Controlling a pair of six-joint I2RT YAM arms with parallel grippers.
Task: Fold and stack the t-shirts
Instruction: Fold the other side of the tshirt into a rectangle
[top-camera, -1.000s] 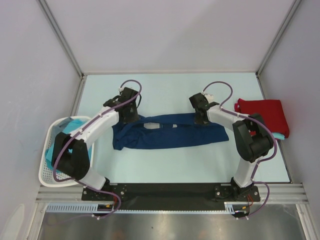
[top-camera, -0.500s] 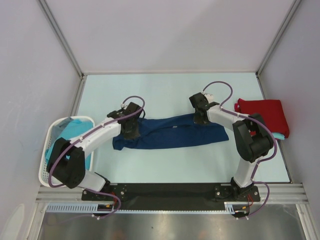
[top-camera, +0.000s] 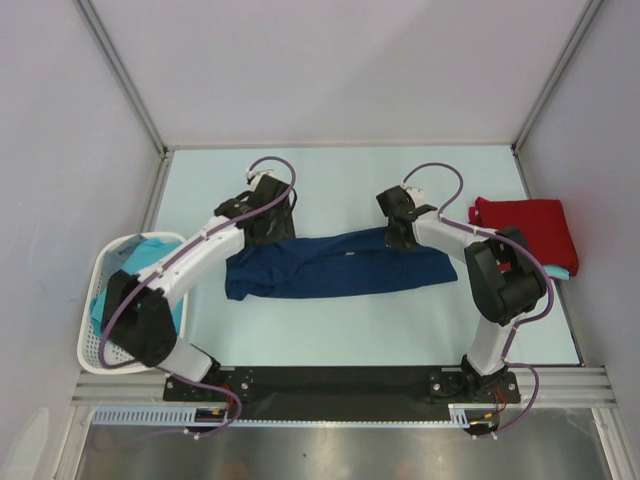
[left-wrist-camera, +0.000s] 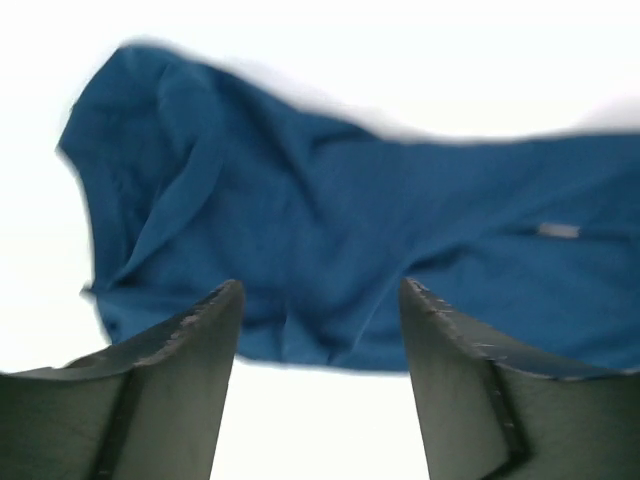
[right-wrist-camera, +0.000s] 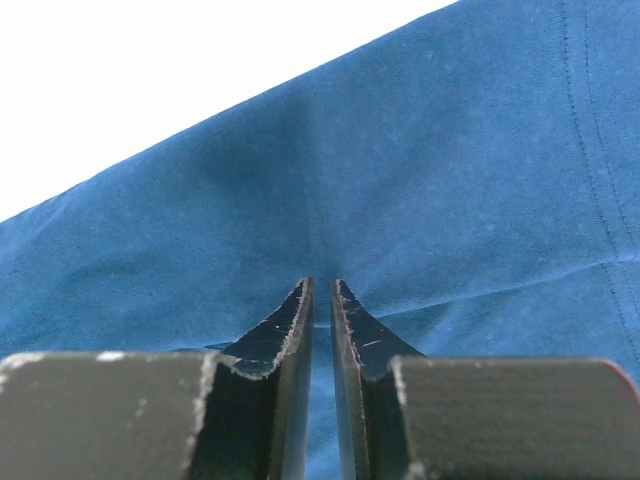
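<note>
A navy blue t-shirt (top-camera: 335, 265) lies across the middle of the table as a long folded band. In the left wrist view this navy t-shirt (left-wrist-camera: 350, 230) spreads below and beyond the fingertips. My left gripper (top-camera: 272, 222) hovers at the band's far left end; the left gripper (left-wrist-camera: 320, 300) is open with nothing between its fingers (left-wrist-camera: 190, 350). My right gripper (top-camera: 400, 238) sits on the far edge near the right end. The right gripper (right-wrist-camera: 322, 290) is shut, pinching a fold of navy cloth (right-wrist-camera: 420, 180). A folded red t-shirt (top-camera: 525, 228) rests at the right, over a turquoise one (top-camera: 566, 270).
A white perforated basket (top-camera: 95, 330) stands at the left table edge beside the left arm, with a turquoise t-shirt (top-camera: 145, 255) in it. Grey walls close the table at the back and both sides.
The left gripper carried the shirt's far left edge towards me, covering the pale print, then opened, let go and drew back to the far side. The right gripper stayed put.
</note>
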